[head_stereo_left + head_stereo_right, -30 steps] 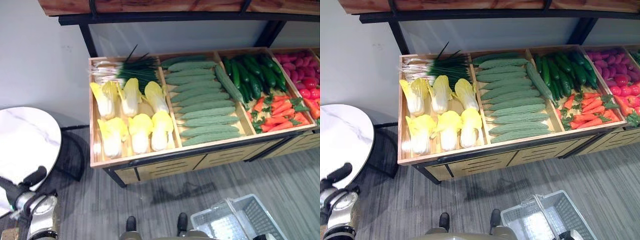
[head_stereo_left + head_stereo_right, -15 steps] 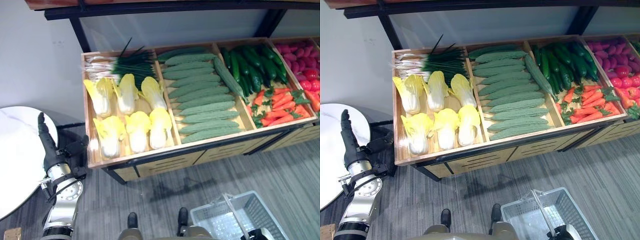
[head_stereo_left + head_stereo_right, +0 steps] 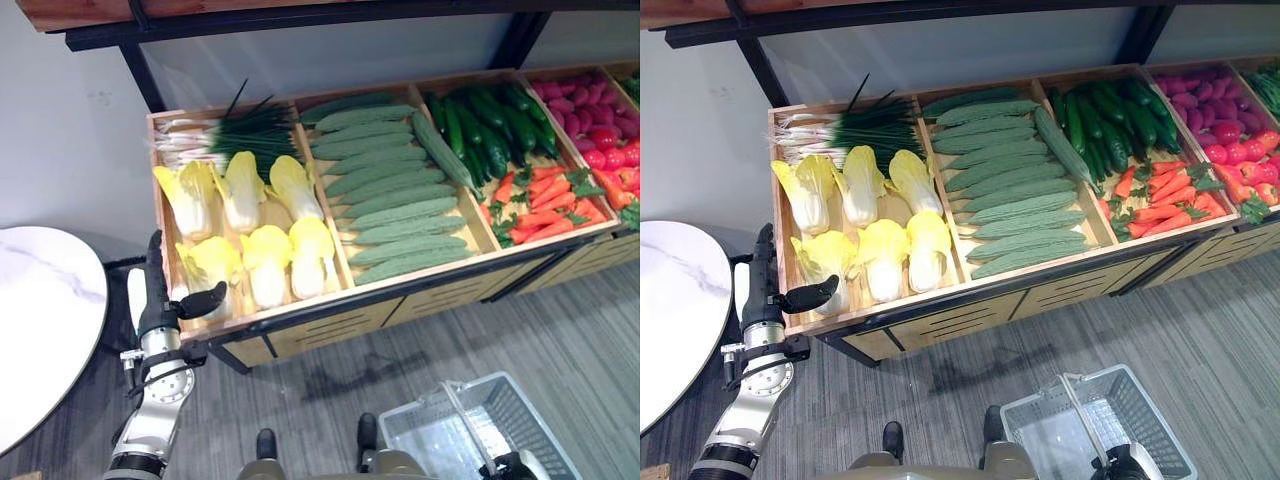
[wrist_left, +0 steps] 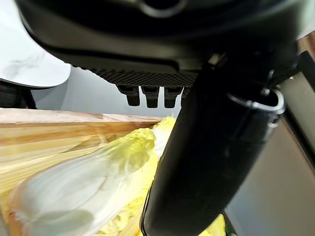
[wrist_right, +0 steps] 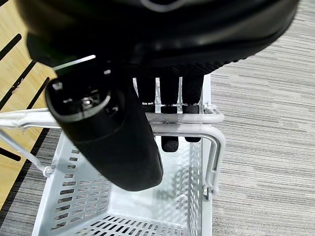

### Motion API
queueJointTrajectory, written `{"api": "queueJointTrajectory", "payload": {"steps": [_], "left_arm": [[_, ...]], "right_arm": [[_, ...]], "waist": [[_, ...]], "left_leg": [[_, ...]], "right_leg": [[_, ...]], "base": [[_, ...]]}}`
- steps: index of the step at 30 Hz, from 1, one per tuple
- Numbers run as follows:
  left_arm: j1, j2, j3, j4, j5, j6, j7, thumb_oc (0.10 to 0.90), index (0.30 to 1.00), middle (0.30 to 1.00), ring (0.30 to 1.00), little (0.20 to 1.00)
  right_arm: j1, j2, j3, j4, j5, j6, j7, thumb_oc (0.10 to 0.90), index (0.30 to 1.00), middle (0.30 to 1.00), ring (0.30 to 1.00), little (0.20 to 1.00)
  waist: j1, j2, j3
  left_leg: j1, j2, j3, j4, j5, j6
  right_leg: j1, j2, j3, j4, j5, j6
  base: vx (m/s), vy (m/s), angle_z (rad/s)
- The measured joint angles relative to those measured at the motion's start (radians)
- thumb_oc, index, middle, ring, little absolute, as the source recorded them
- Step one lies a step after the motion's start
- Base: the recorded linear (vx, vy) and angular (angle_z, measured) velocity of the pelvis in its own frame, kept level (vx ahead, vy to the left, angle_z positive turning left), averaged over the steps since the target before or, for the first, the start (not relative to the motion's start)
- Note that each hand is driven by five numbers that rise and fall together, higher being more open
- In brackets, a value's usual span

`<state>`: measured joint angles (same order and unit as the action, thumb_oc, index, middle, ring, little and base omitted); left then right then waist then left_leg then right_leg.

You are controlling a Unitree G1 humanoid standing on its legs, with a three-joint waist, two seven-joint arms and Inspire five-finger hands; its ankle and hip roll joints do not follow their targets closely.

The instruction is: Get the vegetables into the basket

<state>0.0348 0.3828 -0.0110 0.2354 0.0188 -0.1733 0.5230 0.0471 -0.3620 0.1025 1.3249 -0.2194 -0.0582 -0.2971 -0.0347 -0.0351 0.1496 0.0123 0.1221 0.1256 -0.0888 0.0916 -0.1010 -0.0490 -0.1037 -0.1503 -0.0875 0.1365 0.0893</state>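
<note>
A wooden display crate (image 3: 300,305) holds yellow-white cabbages (image 3: 268,268), green onions (image 3: 245,130), ridged green gourds (image 3: 400,195), dark cucumbers (image 3: 490,130), carrots (image 3: 545,205) and red vegetables (image 3: 600,130). My left hand (image 3: 158,300) is open at the crate's front left corner, fingers straight up and thumb pointing toward the nearest cabbage (image 4: 83,187). The thumb (image 4: 206,162) stands just over that cabbage, apart from it. A white plastic basket (image 3: 400,428) hangs low at the right. My right hand (image 5: 162,29) is shut on its handle (image 5: 192,118).
A round white marble table (image 3: 40,320) stands left of my left arm. A dark metal shelf frame (image 3: 300,18) runs above the crate, with a post (image 3: 140,75) at its back left corner. Grey plank floor (image 3: 330,380) lies between crate and basket.
My left hand has risen from beside the round table and swung right to the crate's front left corner. The camera has shifted too. My right hand keeps hold of the basket.
</note>
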Motion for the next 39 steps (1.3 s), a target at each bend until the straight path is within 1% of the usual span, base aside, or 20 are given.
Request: {"api": "queueJointTrajectory", "payload": {"steps": [3, 6, 10, 15, 17, 18, 19, 20, 21, 32, 37, 39], "left_arm": [[-0.005, -0.021, -0.003, 0.012, 0.002, 0.011, 0.016, 0.9, 1.0, 1.0, 1.0, 1.0], [-0.029, -0.021, -0.012, 0.046, 0.002, 0.018, 0.033, 0.9, 1.0, 1.0, 1.0, 1.0], [-0.053, -0.022, -0.018, 0.066, 0.004, 0.05, 0.039, 0.9, 1.0, 1.0, 1.0, 1.0], [-0.103, -0.026, -0.019, 0.158, 0.012, 0.084, 0.041, 0.9, 1.0, 1.0, 1.0, 1.0], [-0.109, -0.027, -0.019, 0.17, 0.012, 0.097, 0.041, 0.9, 1.0, 1.0, 1.0, 1.0], [-0.11, -0.027, -0.02, 0.173, 0.012, 0.105, 0.041, 0.68, 0.693, 0.693, 0.693, 0.693], [-0.111, -0.027, -0.02, 0.177, 0.012, 0.112, 0.041, 0.68, 0.693, 0.693, 0.693, 0.693], [-0.113, -0.027, -0.02, 0.183, 0.012, 0.118, 0.041, 0.52, 0.467, 0.467, 0.467, 0.467], [-0.118, -0.028, -0.02, 0.209, 0.011, 0.135, 0.039, 0.4, 0.3, 0.3, 0.3, 0.3], [-0.151, -0.017, -0.019, 0.278, 0.011, 0.177, -0.007, 0.4, 0.3, 0.3, 0.3, 0.3], [-0.152, -0.016, -0.018, 0.281, 0.011, 0.181, -0.022, 0.4, 0.3, 0.3, 0.3, 0.3], [-0.148, -0.015, -0.014, 0.247, 0.009, 0.192, -0.024, 0.4, 0.3, 0.3, 0.3, 0.3]], "right_arm": [[0.0, 0.0, 0.005, -0.001, 0.0, 0.0, -0.002, 0.4, 0.3, 0.3, 0.3, 0.3], [-0.001, 0.0, 0.021, -0.002, -0.001, 0.003, -0.007, 0.4, 0.3, 0.3, 0.3, 0.3], [-0.001, 0.0, 0.023, -0.002, -0.001, 0.004, -0.007, 0.4, 0.3, 0.3, 0.3, 0.3], [-0.011, 0.001, 0.041, -0.003, -0.002, 0.013, -0.008, 0.4, 0.3, 0.3, 0.3, 0.3], [-0.012, 0.002, 0.043, -0.007, -0.003, 0.016, -0.008, 0.4, 0.3, 0.3, 0.3, 0.3], [-0.012, 0.002, 0.043, -0.01, -0.003, 0.017, -0.008, 0.4, 0.3, 0.3, 0.3, 0.3], [-0.012, 0.003, 0.043, -0.011, -0.004, 0.019, -0.008, 0.4, 0.3, 0.3, 0.3, 0.3], [-0.012, 0.003, 0.043, -0.012, -0.008, 0.021, -0.008, 0.4, 0.3, 0.3, 0.3, 0.3], [-0.012, 0.003, 0.043, -0.013, -0.011, 0.027, -0.008, 0.4, 0.3, 0.3, 0.3, 0.3], [-0.014, 0.003, 0.062, -0.032, -0.019, 0.036, -0.005, 0.4, 0.3, 0.3, 0.3, 0.3], [-0.017, 0.003, 0.062, -0.037, -0.019, 0.037, -0.003, 0.4, 0.3, 0.3, 0.3, 0.3], [-0.015, 0.003, 0.062, -0.037, -0.02, 0.038, 0.0, 0.4, 0.3, 0.3, 0.3, 0.3]], "waist": [[-0.008, -0.001, -0.001], [-0.008, -0.001, -0.001], [-0.009, -0.006, -0.005], [-0.013, -0.014, -0.011], [-0.015, -0.017, -0.014], [-0.018, -0.02, -0.017], [-0.02, -0.02, -0.02], [-0.021, -0.02, -0.022], [-0.024, -0.02, -0.029], [-0.035, -0.016, -0.037], [-0.036, -0.015, -0.039], [-0.034, -0.016, -0.039]], "left_leg": [[0.0, 0.0, 0.004, 0.0, 0.0, 0.0], [-0.001, 0.001, 0.008, 0.0, 0.0, 0.0], [-0.002, 0.002, 0.013, 0.0, -0.001, 0.0], [-0.005, 0.002, 0.023, 0.0, -0.001, 0.001], [-0.004, 0.002, 0.023, 0.0, -0.001, 0.001], [-0.004, 0.002, 0.023, 0.0, -0.001, 0.001], [-0.004, 0.002, 0.024, -0.001, -0.001, 0.001], [-0.004, 0.002, 0.024, -0.002, -0.001, 0.001], [-0.004, 0.002, 0.025, -0.004, -0.002, 0.002], [0.001, 0.002, 0.034, -0.004, -0.002, 0.002], [0.009, 0.002, 0.046, -0.004, -0.002, 0.003], [0.013, 0.002, 0.048, -0.004, -0.003, 0.003]], "right_leg": [[-0.003, 0.001, 0.004, 0.0, 0.002, -0.002], [-0.004, 0.002, 0.008, 0.0, 0.003, -0.001], [-0.01, 0.004, 0.013, 0.0, 0.004, -0.001], [-0.02, 0.004, 0.025, 0.0, 0.007, -0.001], [-0.02, 0.005, 0.028, 0.0, 0.009, -0.002], [-0.021, 0.005, 0.029, 0.0, 0.009, -0.002], [-0.021, 0.005, 0.029, 0.0, 0.009, -0.002], [-0.021, 0.005, 0.03, 0.0, 0.009, -0.002], [-0.022, 0.006, 0.031, 0.0, 0.008, -0.002], [-0.022, 0.006, 0.039, 0.0, 0.011, -0.001], [-0.019, 0.006, 0.044, 0.0, 0.019, -0.011], [-0.016, 0.006, 0.045, 0.0, 0.02, -0.011]], "base": [[0.01, 0.001, -0.03], [0.01, 0.003, -0.05], [0.01, 0.005, -0.03], [0.02, 0.011, -0.06], [0.02, 0.014, -0.04], [0.02, 0.016, -0.03], [0.0, 0.0, 0.0], [0.0, 0.0, 0.0], [0.0, 0.0, 0.0], [0.0, 0.002, -0.01], [0.0, 0.006, -0.04], [0.0, 0.0, 0.0]]}}
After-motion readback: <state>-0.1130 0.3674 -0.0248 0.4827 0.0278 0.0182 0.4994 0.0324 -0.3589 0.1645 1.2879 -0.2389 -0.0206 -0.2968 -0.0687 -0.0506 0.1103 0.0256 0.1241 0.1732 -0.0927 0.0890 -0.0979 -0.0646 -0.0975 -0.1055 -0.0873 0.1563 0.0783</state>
